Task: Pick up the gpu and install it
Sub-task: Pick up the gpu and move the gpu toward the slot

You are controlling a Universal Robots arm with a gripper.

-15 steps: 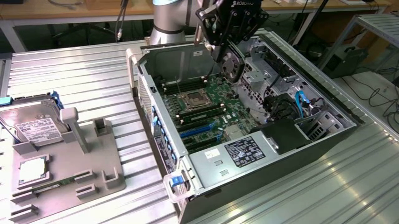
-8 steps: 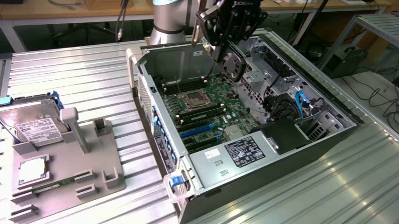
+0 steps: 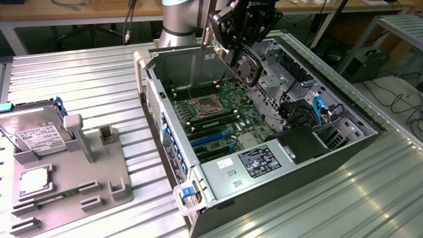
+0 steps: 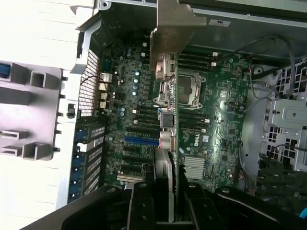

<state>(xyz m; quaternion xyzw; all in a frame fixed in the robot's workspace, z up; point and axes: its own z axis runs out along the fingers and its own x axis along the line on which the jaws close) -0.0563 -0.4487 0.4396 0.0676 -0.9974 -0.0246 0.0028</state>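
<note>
The gpu (image 3: 247, 67) hangs edge-down over the open computer case (image 3: 310, 148), its black round fan facing the exterior view's right. My gripper (image 3: 239, 45) is shut on the card's top edge. In the wrist view the gpu (image 4: 175, 120) shows edge-on, with its silver bracket (image 4: 175, 28) at the far end and the black fingers (image 4: 144, 206) clamped on either side. The card hovers above the green motherboard (image 3: 221, 116), clear of the blue slot (image 4: 141, 140).
A grey fixture tray (image 3: 99, 178) at the exterior view's left holds a silver hard drive (image 3: 36, 131) and a narrow green RAM stick (image 3: 56, 197). Inside the case are the CPU socket (image 3: 203, 105), black cables (image 3: 297, 111) and a power supply (image 3: 254, 161).
</note>
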